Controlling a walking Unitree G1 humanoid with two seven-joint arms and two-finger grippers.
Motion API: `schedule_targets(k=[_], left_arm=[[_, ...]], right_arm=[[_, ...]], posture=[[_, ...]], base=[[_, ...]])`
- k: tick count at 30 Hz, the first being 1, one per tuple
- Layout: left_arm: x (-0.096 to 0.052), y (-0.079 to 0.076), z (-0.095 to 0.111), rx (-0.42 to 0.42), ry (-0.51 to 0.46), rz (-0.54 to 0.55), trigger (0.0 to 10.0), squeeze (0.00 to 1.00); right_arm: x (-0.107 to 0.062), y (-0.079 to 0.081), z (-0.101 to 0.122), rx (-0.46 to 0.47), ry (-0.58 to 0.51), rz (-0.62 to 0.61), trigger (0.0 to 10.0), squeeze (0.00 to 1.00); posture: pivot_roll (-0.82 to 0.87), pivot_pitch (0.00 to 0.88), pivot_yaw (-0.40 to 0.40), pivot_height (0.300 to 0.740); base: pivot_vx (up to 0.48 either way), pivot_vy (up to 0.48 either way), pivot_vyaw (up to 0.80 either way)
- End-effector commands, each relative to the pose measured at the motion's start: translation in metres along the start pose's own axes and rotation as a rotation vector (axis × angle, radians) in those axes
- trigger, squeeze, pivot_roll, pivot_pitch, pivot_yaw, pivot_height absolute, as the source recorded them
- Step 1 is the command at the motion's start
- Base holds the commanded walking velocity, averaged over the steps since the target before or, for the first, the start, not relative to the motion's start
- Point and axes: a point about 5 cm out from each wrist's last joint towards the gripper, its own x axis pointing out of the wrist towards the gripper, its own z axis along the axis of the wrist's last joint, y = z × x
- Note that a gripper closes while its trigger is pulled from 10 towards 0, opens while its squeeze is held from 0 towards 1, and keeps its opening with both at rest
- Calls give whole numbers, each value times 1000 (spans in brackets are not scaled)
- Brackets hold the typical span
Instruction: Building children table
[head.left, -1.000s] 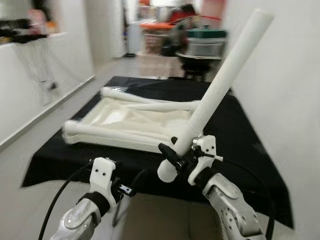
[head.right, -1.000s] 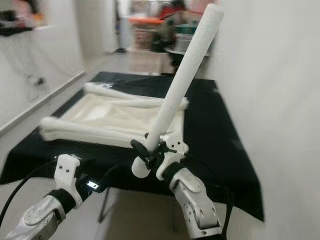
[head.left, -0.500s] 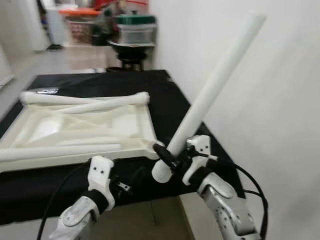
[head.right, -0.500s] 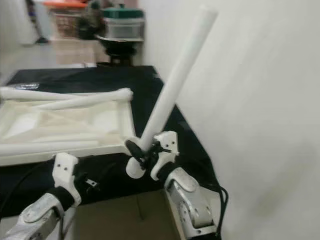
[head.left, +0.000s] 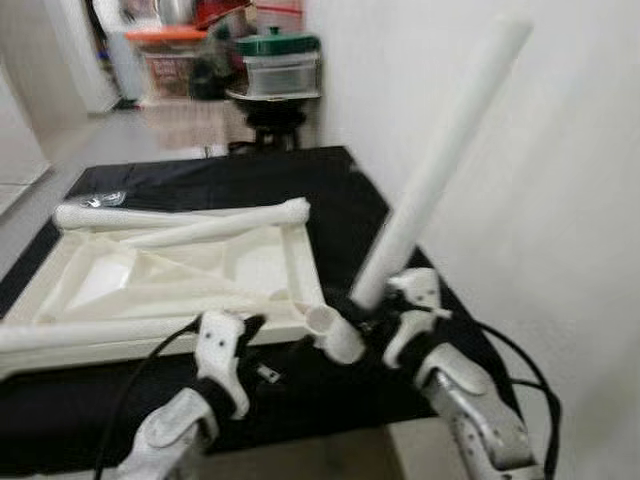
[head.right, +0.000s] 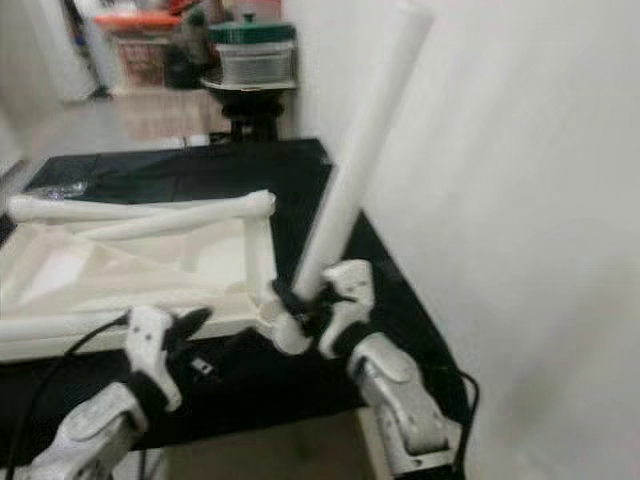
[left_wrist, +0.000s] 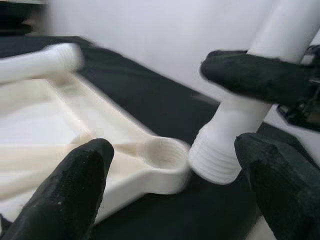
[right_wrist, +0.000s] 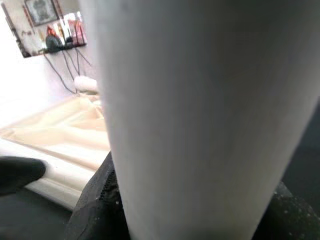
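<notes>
Right tool (head.left: 362, 312) grips leg (head.left: 430, 175) beside socket (left_wrist: 162, 152).

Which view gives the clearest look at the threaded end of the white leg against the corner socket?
The left wrist view: the leg's threaded end sits right beside the round socket of the tabletop frame, not yet inside. The eye views show the right gripper holding the leg, blurred. The right wrist view shows just its shaft.
</notes>
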Motion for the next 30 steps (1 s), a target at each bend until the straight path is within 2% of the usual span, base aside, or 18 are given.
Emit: schedule_targets(k=[1,4,8,12,15,16,19,21,25,29,30], left_arm=[[-4,7,0,31,13,29,10000,0],[-5,5,1,8,1,24,10000,0],[-5,3,-2,45,27,11,10000,0],[-9,0,-5,35,47,-9,10000,0],[-13,-6,-9,28,75,-62,10000,0],[-18,-13,-12,26,101,-118,10000,0],[-19,-16,-13,28,110,-138,10000,0],[-23,-21,-17,39,133,-152,10000,0],[-24,-21,-17,45,140,-144,10000,0],[-30,-20,-15,83,142,-91,10000,0],[-30,-20,-15,83,142,-91,10000,0]], right_arm=[[8,14,5,-4,-33,57,10000,0],[8,14,5,-5,-32,59,10000,0],[8,16,5,-3,-31,79,10000,0],[4,16,9,0,-35,162,10000,0],[2,12,11,-19,-19,231,10000,0],[1,10,13,-42,-1,291,10000,0],[1,10,13,-51,5,312,10000,0],[5,8,15,-60,15,362,10000,0],[8,7,15,-60,19,377,10000,0],[25,-4,14,-67,63,445,10000,0],[25,-4,14,-67,63,445,10000,0]], posture=[[13,0,-35,740],[13,0,-37,740],[16,0,-36,740],[17,0,-36,740],[21,0,-41,740],[23,0,-42,740],[23,0,-42,740],[31,0,-46,740],[32,0,-45,740],[52,0,-42,740],[52,0,-42,740]], base=[[0,0,0],[0,0,0],[0,0,0],[0,0,0],[0,0,0],[0,0,0],[0,0,0],[0,0,0],[0,0,0],[0,0,0],[0,0,0]])
